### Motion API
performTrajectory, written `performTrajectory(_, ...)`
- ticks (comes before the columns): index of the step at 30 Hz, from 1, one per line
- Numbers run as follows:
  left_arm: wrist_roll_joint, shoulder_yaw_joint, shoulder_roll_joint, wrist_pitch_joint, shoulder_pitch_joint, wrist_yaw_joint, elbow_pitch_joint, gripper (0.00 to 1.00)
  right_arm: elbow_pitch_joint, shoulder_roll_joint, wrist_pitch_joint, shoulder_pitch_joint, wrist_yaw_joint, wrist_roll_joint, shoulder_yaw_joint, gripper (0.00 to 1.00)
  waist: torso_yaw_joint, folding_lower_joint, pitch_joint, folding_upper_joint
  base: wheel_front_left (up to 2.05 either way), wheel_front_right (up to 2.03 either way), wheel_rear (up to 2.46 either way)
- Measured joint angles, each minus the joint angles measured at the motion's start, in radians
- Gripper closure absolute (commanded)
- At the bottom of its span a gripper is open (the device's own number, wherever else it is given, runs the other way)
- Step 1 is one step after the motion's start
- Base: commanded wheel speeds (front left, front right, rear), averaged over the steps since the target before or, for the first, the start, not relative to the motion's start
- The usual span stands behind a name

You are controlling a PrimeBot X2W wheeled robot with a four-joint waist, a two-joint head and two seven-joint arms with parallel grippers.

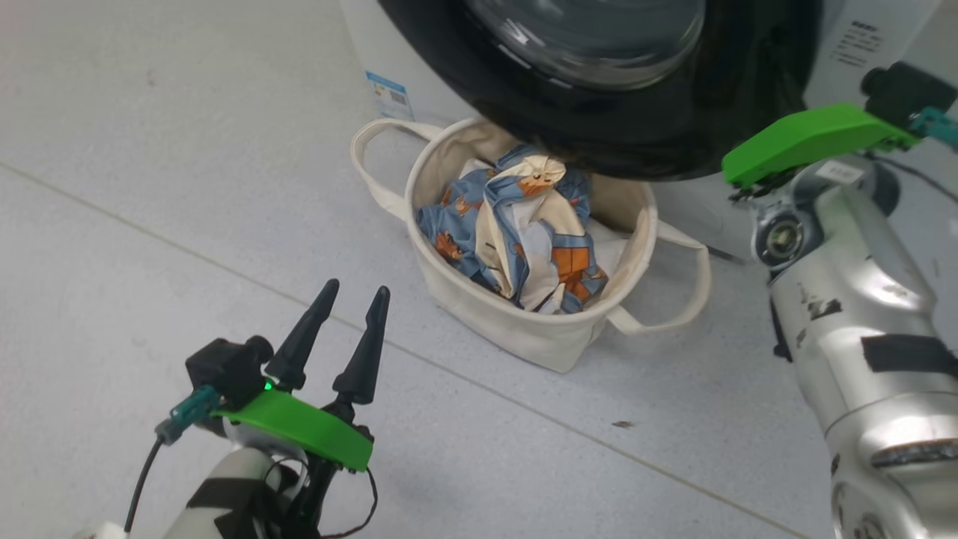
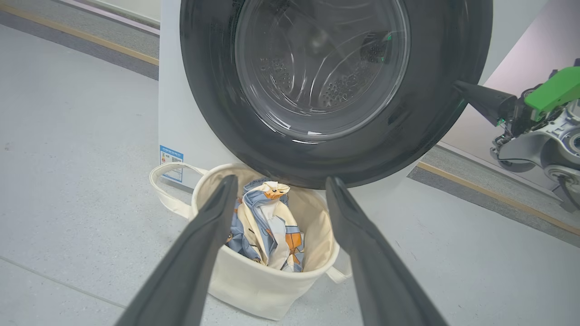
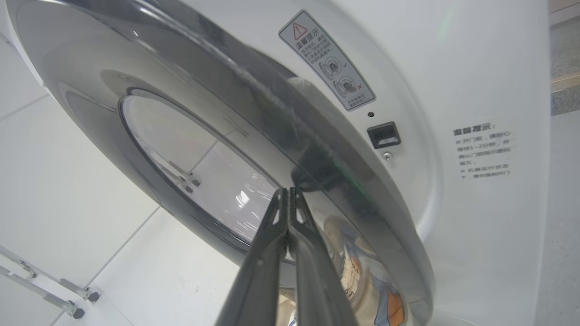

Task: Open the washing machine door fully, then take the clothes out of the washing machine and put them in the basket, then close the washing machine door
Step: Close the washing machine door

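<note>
The washing machine door (image 1: 636,127) stands a little ajar from the white washing machine (image 3: 453,68), its black rim (image 2: 217,113) overhanging the basket's back edge. Through its glass I see the steel drum (image 2: 326,68). The clothes (image 1: 524,232), blue with orange animals (image 2: 267,222), lie bunched in the cream basket (image 1: 516,329) on the floor in front of the washer. My left gripper (image 1: 355,292) hovers open and empty in front of the basket (image 2: 258,285). My right gripper (image 3: 286,191) is shut, its tips at the door's glossy rim near the latch side (image 2: 455,84).
A blue sticker (image 2: 171,163) marks the washer's lower left front. A warning label (image 3: 326,59) and the latch slot (image 3: 384,135) sit on the washer front beside the door gap. Grey floor (image 1: 187,187) spreads left of the basket. A caster frame (image 3: 50,290) stands off to one side.
</note>
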Motion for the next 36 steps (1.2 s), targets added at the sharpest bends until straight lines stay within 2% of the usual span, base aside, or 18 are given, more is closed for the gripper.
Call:
performTrajectory(8,-0.018,-0.004,-0.011,0.0,-0.012,0.0,0.004,0.0,0.01,0.0,0.0,-0.043,0.0,-0.164,-0.181,1.0,0.028,0.0,0.031,0.0,0.0,0.0,0.0)
performTrajectory(18,-0.027,-0.005,-0.029,0.0,-0.04,0.0,0.005,0.0,0.017,-0.001,0.0,-0.13,0.0,-0.33,-0.305,1.0,0.052,0.0,0.098,0.0,0.0,0.0,0.0)
performTrajectory(26,-0.027,-0.001,-0.032,0.0,-0.047,0.0,0.006,0.0,0.019,0.0,0.0,-0.141,0.0,-0.388,-0.356,1.0,0.059,0.0,0.107,0.0,0.0,0.0,0.0)
performTrajectory(27,-0.027,0.0,-0.032,0.0,-0.047,0.0,0.006,0.0,0.02,0.001,0.0,-0.144,0.0,-0.388,-0.36,0.49,0.058,0.0,0.106,0.0,0.0,0.0,0.0)
performTrajectory(28,-0.027,0.002,-0.032,0.0,-0.047,0.0,0.006,0.0,0.025,0.001,0.0,-0.146,0.0,-0.388,-0.363,0.07,0.057,0.0,0.105,0.0,0.0,0.0,0.0)
performTrajectory(29,-0.027,0.003,-0.032,0.0,-0.047,0.0,0.006,0.0,0.035,0.001,0.0,-0.148,0.0,-0.388,-0.363,0.0,0.056,0.0,0.102,0.0,0.0,0.0,0.0)
performTrajectory(32,-0.027,0.004,-0.031,0.0,-0.046,0.0,0.006,0.0,0.059,0.0,0.0,-0.148,0.0,-0.387,-0.349,0.0,0.053,0.0,0.092,0.0,0.0,0.0,0.0)
performTrajectory(36,-0.027,0.012,-0.023,0.0,-0.035,0.0,0.005,0.0,0.067,-0.002,0.0,-0.139,0.0,-0.349,-0.27,0.0,0.042,0.0,0.059,0.0,0.0,0.0,0.0)
